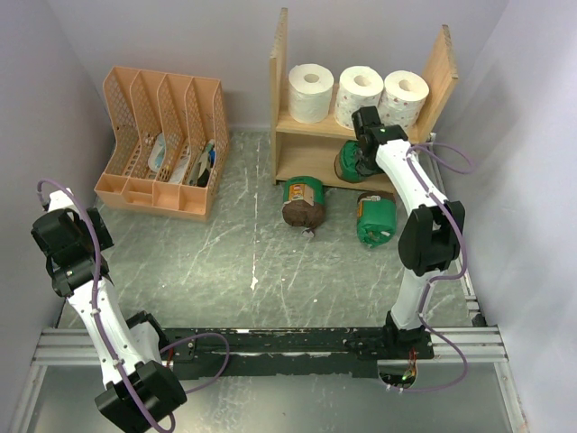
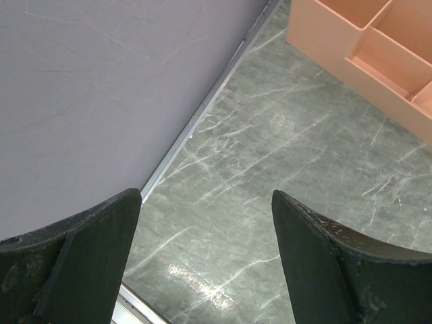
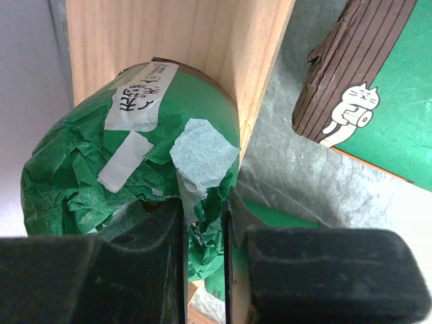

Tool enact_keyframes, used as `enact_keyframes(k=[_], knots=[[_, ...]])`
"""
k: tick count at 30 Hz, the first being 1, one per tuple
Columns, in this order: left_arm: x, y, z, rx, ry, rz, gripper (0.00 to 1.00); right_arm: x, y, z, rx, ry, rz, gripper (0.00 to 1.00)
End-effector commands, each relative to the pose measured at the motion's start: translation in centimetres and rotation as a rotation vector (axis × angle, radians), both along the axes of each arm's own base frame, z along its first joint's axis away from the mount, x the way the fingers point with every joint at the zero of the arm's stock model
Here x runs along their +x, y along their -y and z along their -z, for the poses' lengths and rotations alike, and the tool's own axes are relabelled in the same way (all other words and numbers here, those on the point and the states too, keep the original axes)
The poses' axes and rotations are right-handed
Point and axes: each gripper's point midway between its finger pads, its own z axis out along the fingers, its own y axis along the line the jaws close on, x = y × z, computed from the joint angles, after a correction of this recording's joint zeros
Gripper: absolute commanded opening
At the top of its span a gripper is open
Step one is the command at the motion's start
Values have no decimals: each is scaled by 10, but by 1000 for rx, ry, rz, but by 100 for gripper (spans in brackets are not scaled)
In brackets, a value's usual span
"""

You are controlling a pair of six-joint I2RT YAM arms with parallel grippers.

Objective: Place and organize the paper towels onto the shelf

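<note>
Tucking a green roll point(image 3: 101, 169) into the shelf point(image 3: 202, 40).
Right hand point(image 3: 202, 223) pinches only loose wrapper point(image 3: 209, 196), which may tear and drop the roll; left hand point(image 2: 206, 256) hangs spread.

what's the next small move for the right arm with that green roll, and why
Probably open and let go of the green roll where it sits. The right pincer is shut on only its crumpled wrapper, and the roll appears to sit at the lower level's front edge.
</note>
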Motion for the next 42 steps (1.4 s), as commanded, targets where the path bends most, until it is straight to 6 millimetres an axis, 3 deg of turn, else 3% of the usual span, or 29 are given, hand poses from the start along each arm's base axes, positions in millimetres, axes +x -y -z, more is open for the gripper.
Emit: enact_keyframes(k=[1,4,13,15,36,42], knots=[[-1,-5,-11,17,25,-17,91,7,8,-17,-4,74,18,9],[-1,-4,-10,17,25,-17,91,5,8,-21,-1,84,12,12],[-1,-5,-11,18,26,-17,91,8,5,-35,5,135,-32,44],[-1,-4,-11,18,26,-17,91,8,4,-37,9,149,-37,47],[-1,-4,-11,18,27,-13,91,11,2,-73,4,246,-110,48],[-1,-3,-11,18,29,-9,91,1,2,-105,-70,291,-248,48]])
